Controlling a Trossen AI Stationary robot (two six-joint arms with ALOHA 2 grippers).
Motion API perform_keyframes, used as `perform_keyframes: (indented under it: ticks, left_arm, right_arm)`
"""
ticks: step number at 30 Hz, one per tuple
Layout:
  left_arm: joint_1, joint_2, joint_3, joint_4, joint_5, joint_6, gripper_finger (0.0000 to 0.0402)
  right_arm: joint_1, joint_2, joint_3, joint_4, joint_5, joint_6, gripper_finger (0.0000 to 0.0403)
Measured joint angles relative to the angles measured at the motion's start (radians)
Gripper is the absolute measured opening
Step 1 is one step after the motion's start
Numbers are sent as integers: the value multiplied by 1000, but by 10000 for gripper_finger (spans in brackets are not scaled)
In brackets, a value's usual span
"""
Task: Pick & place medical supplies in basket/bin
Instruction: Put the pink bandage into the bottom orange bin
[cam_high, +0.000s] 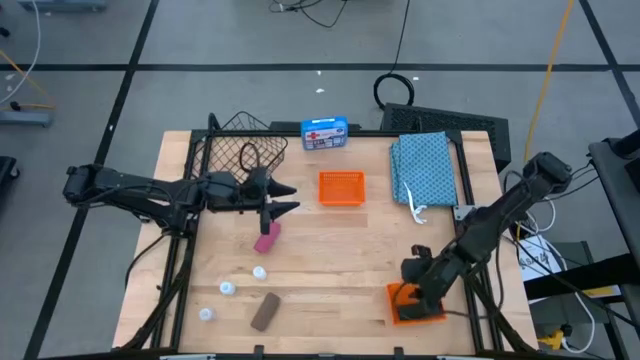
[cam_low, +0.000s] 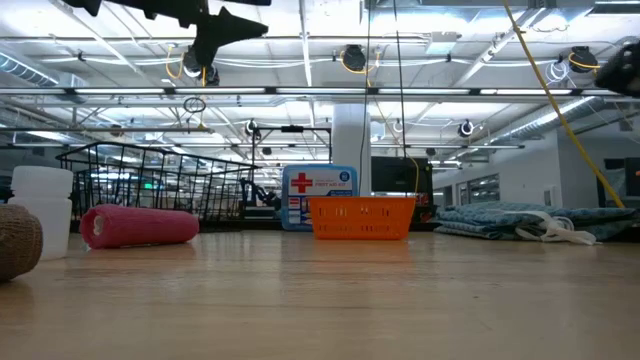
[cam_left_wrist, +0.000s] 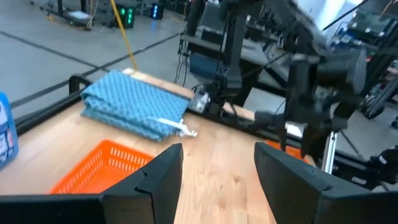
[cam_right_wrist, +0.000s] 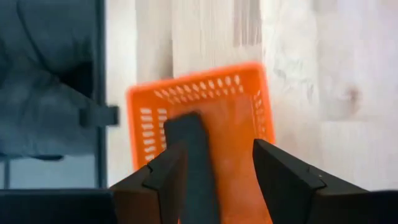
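Left arm: we see it reaching in from the left side of the surface (cam_high: 330, 270), raised above the wood.
Left claw (cam_high: 283, 200): its two dark fingers (cam_left_wrist: 155, 180) stand apart with nothing between them; it hovers just beside the basket and above the pink roll.
Basket (cam_high: 240, 150): dark wire mesh with flared sides, at the far left corner of the surface.
Pink roll (cam_high: 267, 236): lying on the wood just beneath the left claw, not touched by it.
White vials (cam_high: 260, 272): three small round ones in a loose diagonal line near the front left, apart from one another.
Brown roll (cam_high: 265, 311): lying near the front edge, just beside the vials.
Blue box (cam_high: 325, 132): at the far edge, to the right of the basket, with a red and white label.
Orange tray, centre (cam_high: 341, 188): a small plastic tray in the middle of the surface.
Teal cloth (cam_high: 424, 168): folded, patterned, at the far right, with a white tag at its near edge.
Right arm: we see it bent down at the front right corner.
Right claw (cam_right_wrist: 214, 177): fingers parted, directly over the second orange tray (cam_high: 432, 314); a black roll (cam_right_wrist: 193, 155) lies between and below them, and we cannot tell whether it is gripped.
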Motion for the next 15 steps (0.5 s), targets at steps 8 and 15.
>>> perform_keyframes:
  ticks: [8, 15]
  left_arm:
    - [-1, 0, 0, -118, 45, -62, 209]
    - [-8, 0, 0, -279, 145, -146, 209]
  right_arm:
    - [-6, -110, 0, 150, 342, -305, 171]
    - [-7, -188, 0, 376, 517, -649, 171]
